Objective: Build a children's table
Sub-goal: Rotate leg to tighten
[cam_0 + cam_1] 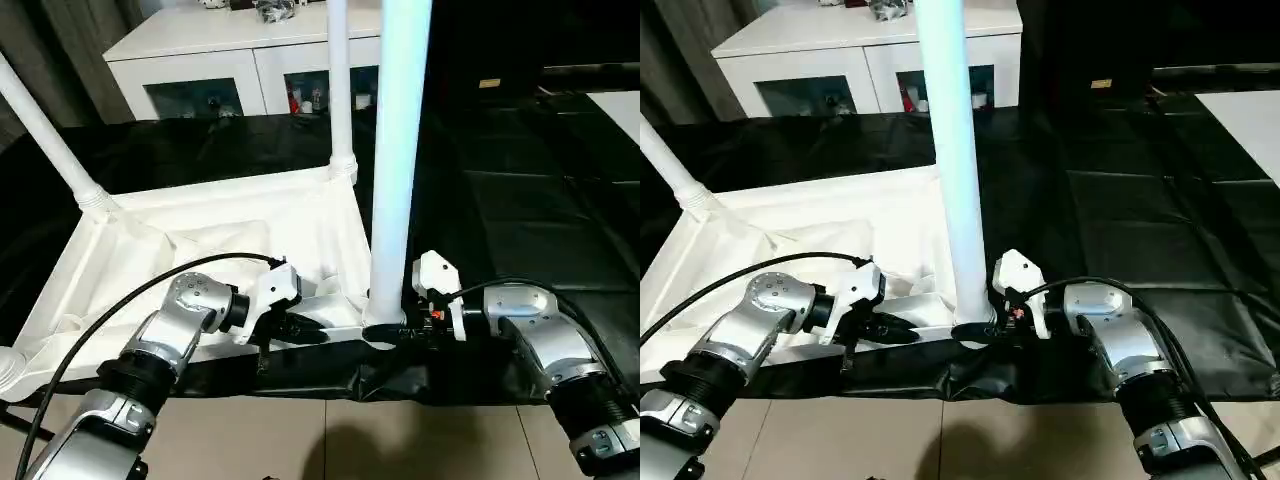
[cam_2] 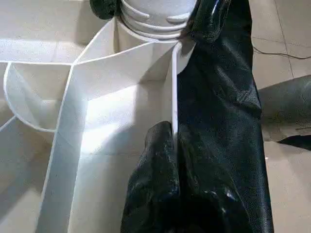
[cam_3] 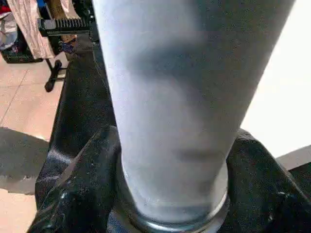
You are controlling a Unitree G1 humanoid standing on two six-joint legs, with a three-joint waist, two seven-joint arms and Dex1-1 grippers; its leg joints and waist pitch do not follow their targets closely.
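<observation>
We see the white tabletop (image 1: pixel 215 235) lying underside up on a black-covered bench (image 1: pixel 520 200), legs rising from three corner sockets. Our left hand (image 1: pixel 290 328) is pinched shut on the near rim. Our right hand (image 3: pixel 165 194) wraps its fingers (image 3: pixel 77 179) around the base of the nearest leg (image 1: pixel 395 170), which stands upright in the near socket. We judge the plastic light, stiff and smooth, so the leg could slip while turning; low by the threaded end looks the best hold. No readable writing or brand shows.
</observation>
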